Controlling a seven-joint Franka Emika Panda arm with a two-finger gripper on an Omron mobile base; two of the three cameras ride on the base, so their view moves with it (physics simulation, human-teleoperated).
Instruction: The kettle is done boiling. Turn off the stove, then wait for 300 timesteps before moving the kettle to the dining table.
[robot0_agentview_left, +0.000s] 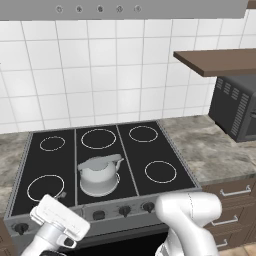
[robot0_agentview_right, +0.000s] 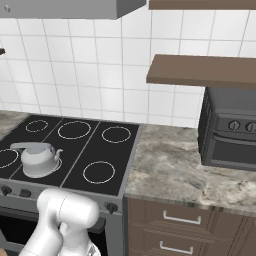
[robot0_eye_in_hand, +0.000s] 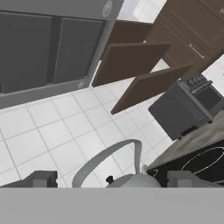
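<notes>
Open wide and holding nothing, the gripper (robot0_eye_in_hand: 111, 179) points at the kettle (robot0_agentview_left: 99, 175) from low in front of the stove (robot0_agentview_left: 165, 192). The kettle sits on the front middle burner ring. If the fingers (robot0_eye_in_hand: 42, 179) close beside the arched handle, the kettle could tip or slide toward the knobs (robot0_agentview_left: 124, 211).

The kettle (robot0_agentview_left: 99, 175) sits on the stove (robot0_agentview_left: 150, 150), at the front of its middle strip, behind the knobs (robot0_agentview_left: 124, 211). To the stove's right the surface (robot0_agentview_right: 175, 165) carries the toaster oven (robot0_agentview_right: 230, 135), under a shelf (robot0_agentview_right: 205, 70).
</notes>
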